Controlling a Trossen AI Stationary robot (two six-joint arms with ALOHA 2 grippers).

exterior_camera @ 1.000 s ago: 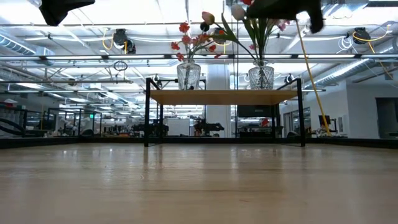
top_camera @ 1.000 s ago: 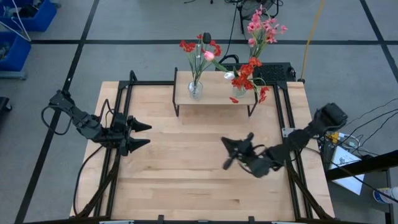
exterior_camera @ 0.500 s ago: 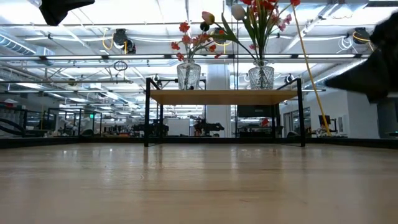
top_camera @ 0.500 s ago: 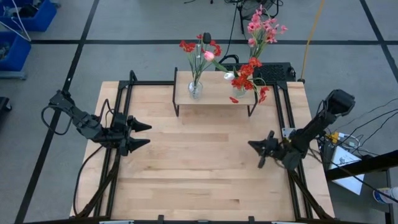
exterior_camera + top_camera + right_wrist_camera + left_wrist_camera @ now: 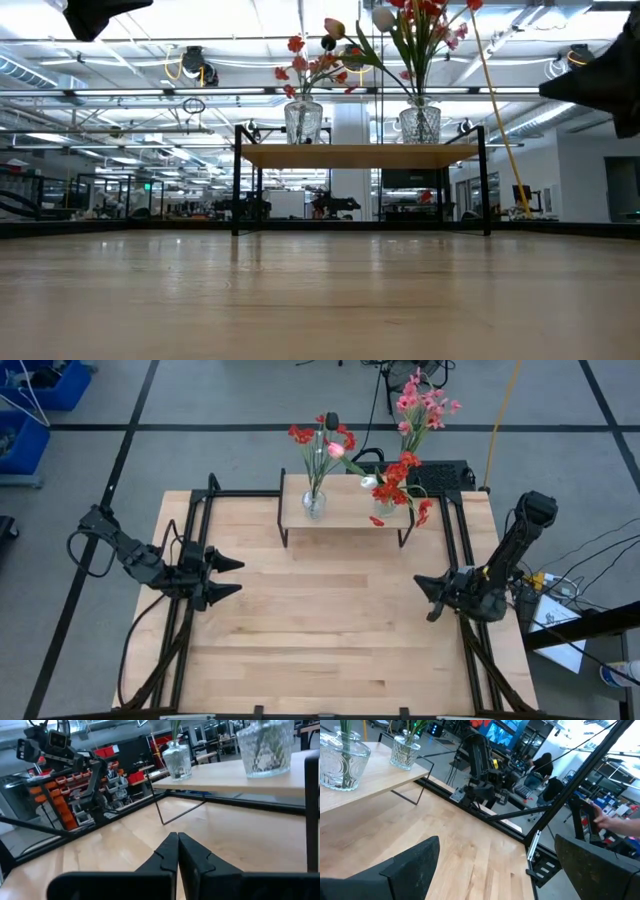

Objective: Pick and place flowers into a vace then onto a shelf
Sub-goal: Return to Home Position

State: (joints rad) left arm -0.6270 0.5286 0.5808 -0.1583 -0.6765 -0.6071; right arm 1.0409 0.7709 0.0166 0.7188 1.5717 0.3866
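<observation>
Flowers (image 5: 322,440) stand in two vases (image 5: 314,505) on the shelf (image 5: 345,510) at the far edge of the table (image 5: 300,640). Right gripper (image 5: 177,837), fingers pressed together and empty, sits near the right edge: fold it back clear of the stems. Left gripper (image 5: 228,577), fingers spread and empty, waits at left.

The table (image 5: 320,640) is pale wood with visible grain, smooth, with a soft sheen. The shelf (image 5: 360,155) has a similar wood top on thin, matt black metal legs. The vases (image 5: 263,745) are clear, glossy, patterned glass. The right gripper (image 5: 177,836) looks like matt black plastic.
</observation>
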